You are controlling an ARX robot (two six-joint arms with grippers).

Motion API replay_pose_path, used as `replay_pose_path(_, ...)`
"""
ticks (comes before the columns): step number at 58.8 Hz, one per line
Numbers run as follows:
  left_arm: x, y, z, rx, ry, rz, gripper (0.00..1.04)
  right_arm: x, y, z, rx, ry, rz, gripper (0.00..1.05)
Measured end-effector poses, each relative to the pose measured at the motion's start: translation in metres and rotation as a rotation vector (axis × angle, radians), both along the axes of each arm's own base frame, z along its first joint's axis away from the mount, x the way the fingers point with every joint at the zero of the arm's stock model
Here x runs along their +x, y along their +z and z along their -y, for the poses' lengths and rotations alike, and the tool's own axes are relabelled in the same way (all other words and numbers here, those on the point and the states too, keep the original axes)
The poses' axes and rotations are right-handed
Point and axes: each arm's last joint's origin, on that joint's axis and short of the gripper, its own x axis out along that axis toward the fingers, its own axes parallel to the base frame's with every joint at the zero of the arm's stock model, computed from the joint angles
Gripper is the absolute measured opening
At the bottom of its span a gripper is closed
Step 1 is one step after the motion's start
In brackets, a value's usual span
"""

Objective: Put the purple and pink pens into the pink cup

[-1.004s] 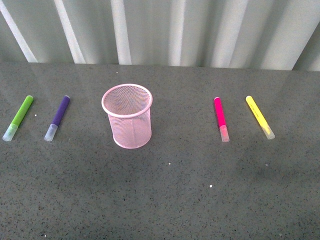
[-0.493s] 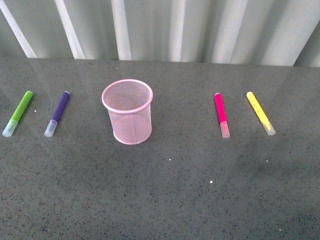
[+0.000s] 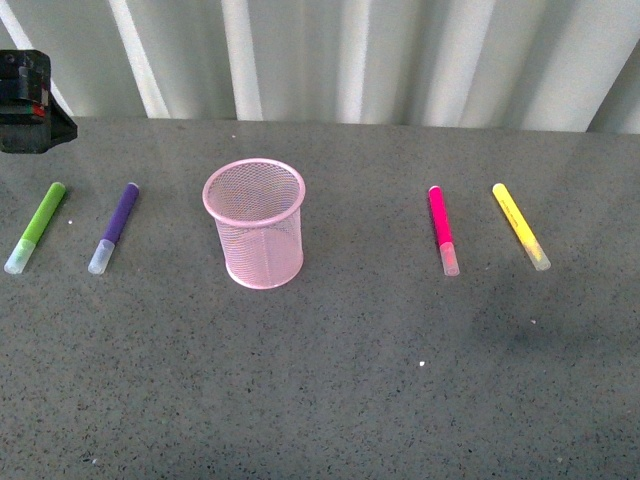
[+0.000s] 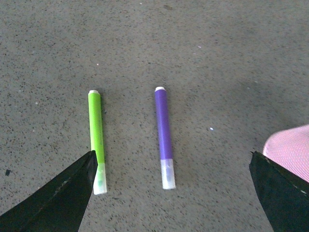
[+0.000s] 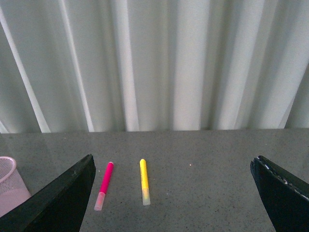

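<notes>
Counter (image 3: 330, 400): we see a dark grey speckled top filling most of the front view, with everything resting on it
Curtain (image 3: 400, 60): white and pleated, hanging along the counter's far edge
Pink cup (image 3: 255, 225): we find it upright left of centre, mouth open, nothing showing through its mesh; it stands between the two task pens and touches neither
Left arm (image 3: 30, 100): a black block at the far-left edge of the front view, beyond the green marker
Left hand (image 4: 172, 157): its wrist view shows us both dark fingers spread wide and holding nothing; it hangs above the purple pen and the green marker, clear of both
Right hand (image 5: 173, 158): fingers wide apart and empty; it is off the counter, with the pink pen and yellow marker well ahead of it
Purple pen (image 3: 115, 225): lying flat left of the cup, clear cap toward us
Pink pen (image 3: 441, 228): lying flat well to the right of the cup, cap toward us
Green marker (image 3: 36, 224): flat, just left of the purple pen, roughly parallel to it
Yellow marker (image 3: 520, 226): flat, right of the pink pen, angled slightly outward
</notes>
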Motion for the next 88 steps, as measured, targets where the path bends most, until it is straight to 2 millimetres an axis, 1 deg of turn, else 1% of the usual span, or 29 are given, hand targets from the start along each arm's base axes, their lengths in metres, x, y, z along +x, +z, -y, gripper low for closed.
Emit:
replay_pose_path(10, 0.023, -0.011, -0.003, 0.044, 0.027, -0.046, 0.98, 0.000, 0.000, 0.000, 0.000, 0.000, 0.000, 0.98)
replay_pose_path(17, 0.039, -0.015, -0.004, 0.081, 0.035, -0.075, 0.98, 0.000, 0.000, 0.000, 0.000, 0.000, 0.000, 0.98)
replay_pose_path(25, 0.052, -0.021, -0.004, 0.076, 0.027, -0.121, 0.98, 0.000, 0.000, 0.000, 0.000, 0.000, 0.000, 0.98)
replay_pose_path(33, 0.062, -0.036, -0.003, 0.057, 0.012, -0.213, 0.98, 0.000, 0.000, 0.000, 0.000, 0.000, 0.000, 0.98)
replay_pose_path(45, 0.071, -0.050, 0.000, 0.047, -0.002, -0.266, 0.98, 0.000, 0.000, 0.000, 0.000, 0.000, 0.000, 0.98)
replay_pose_path(54, 0.077, -0.057, 0.003, 0.048, -0.010, -0.275, 0.98, 0.000, 0.000, 0.000, 0.000, 0.000, 0.000, 0.98)
replay_pose_path(70, 0.090, -0.078, 0.006, 0.055, 0.002, -0.293, 0.98, 0.000, 0.000, 0.000, 0.000, 0.000, 0.000, 0.98)
replay_pose_path(88, 0.102, -0.090, 0.007, 0.057, 0.001, -0.293, 0.98, 0.000, 0.000, 0.000, 0.000, 0.000, 0.000, 0.98)
